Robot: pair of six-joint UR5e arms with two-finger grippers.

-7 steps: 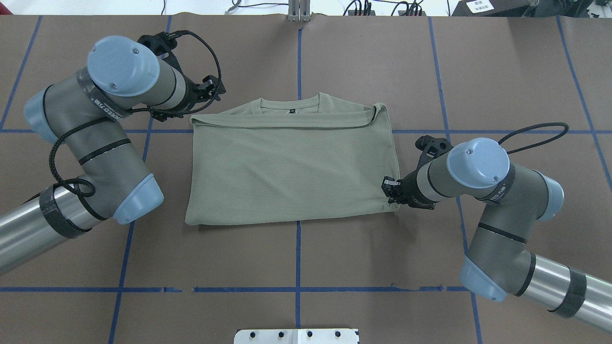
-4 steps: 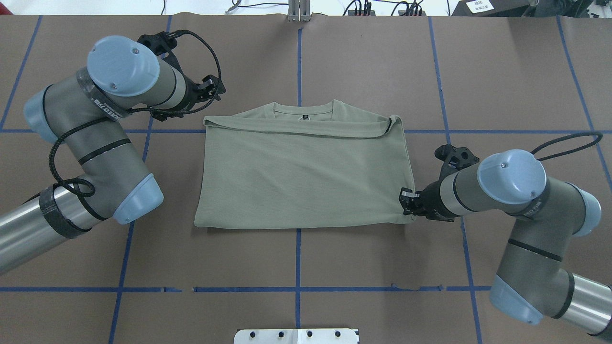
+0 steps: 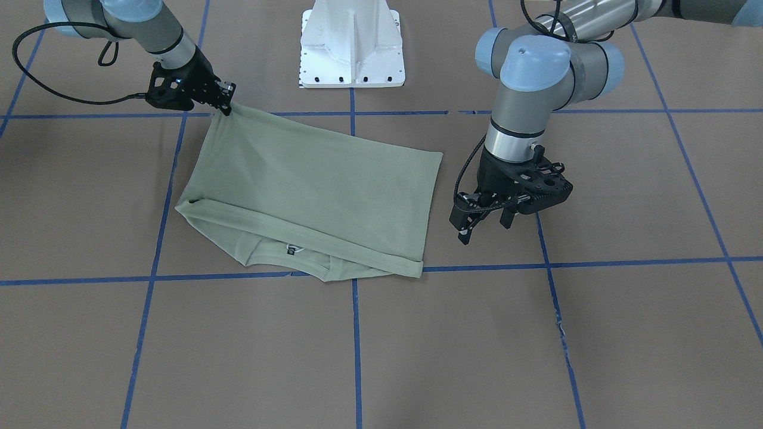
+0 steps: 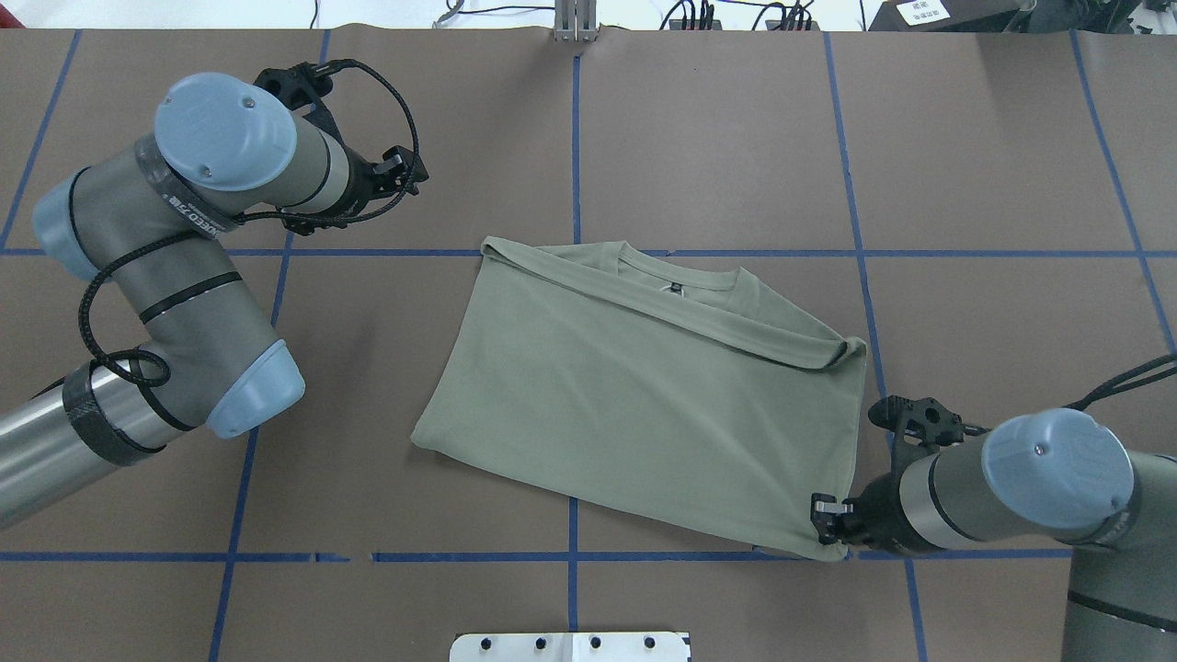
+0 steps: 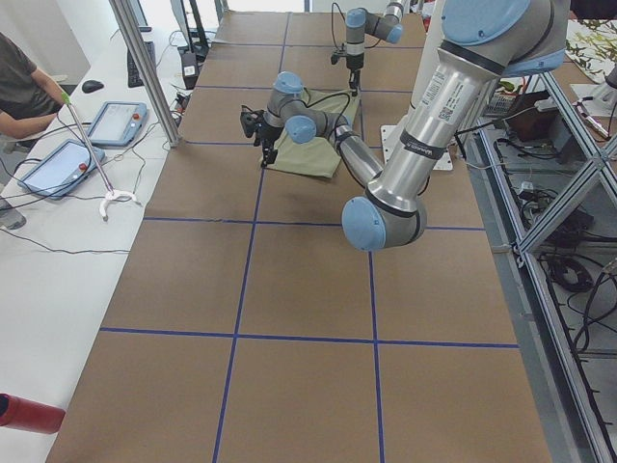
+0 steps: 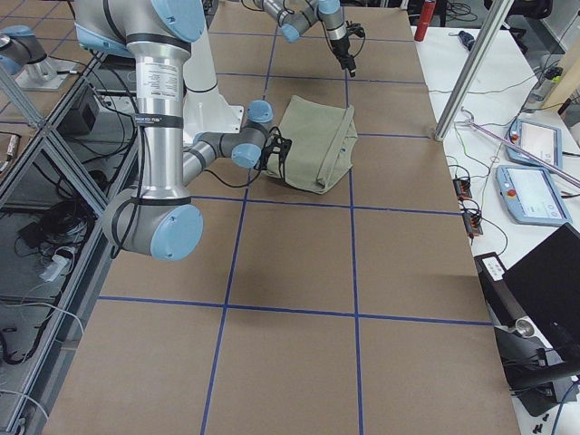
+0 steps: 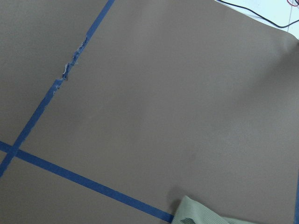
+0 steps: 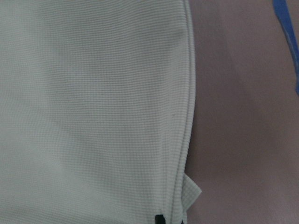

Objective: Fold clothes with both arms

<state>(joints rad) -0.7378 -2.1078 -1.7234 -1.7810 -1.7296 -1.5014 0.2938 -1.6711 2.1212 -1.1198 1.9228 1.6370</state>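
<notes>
At the shirt's hem corner, right arm's jaws pinch cloth; left arm's jaws gape empty, well apart.

Brown table gridded with blue tape, one tape stretch frayed, white pedestal at one long edge's middle, cables beyond the opposite edge, pendants and seated person there too, red cylinder off a corner
</notes>
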